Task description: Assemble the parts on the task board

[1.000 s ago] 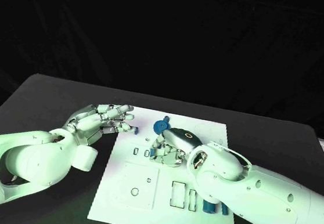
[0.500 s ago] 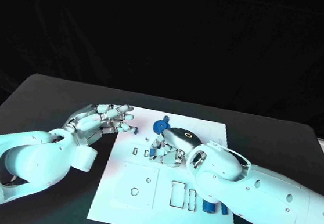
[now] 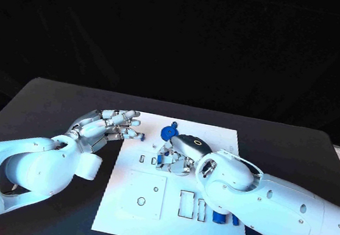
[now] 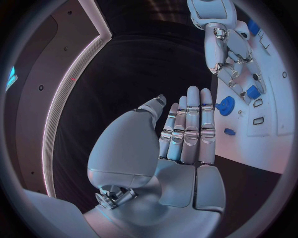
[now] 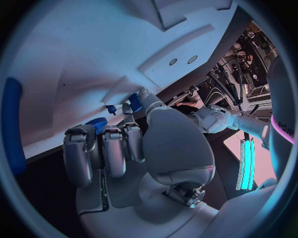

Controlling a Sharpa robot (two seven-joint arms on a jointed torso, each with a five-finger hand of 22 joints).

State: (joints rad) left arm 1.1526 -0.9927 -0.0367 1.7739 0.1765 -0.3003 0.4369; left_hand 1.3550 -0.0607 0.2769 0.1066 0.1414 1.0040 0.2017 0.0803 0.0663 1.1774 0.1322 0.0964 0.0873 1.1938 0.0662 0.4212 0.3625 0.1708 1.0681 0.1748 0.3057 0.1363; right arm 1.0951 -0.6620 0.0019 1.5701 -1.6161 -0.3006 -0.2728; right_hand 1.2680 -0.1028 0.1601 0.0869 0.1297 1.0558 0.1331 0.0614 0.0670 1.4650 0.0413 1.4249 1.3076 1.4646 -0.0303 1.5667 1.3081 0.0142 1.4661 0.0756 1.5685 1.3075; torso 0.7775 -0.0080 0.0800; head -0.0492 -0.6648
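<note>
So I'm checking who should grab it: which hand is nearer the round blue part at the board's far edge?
Right. The right hand is over the task board, just beside the round blue part; the left hand hovers off the board's edge.

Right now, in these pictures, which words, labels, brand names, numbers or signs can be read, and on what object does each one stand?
"eda": partial dark letters on the pale curved surface at the rim of the right wrist view; the rest is cut off, so the whole word cannot be told.
Task board: only outlined slots and holes, no writing.
Blue parts, left hand, right hand: no readable marks.
</note>
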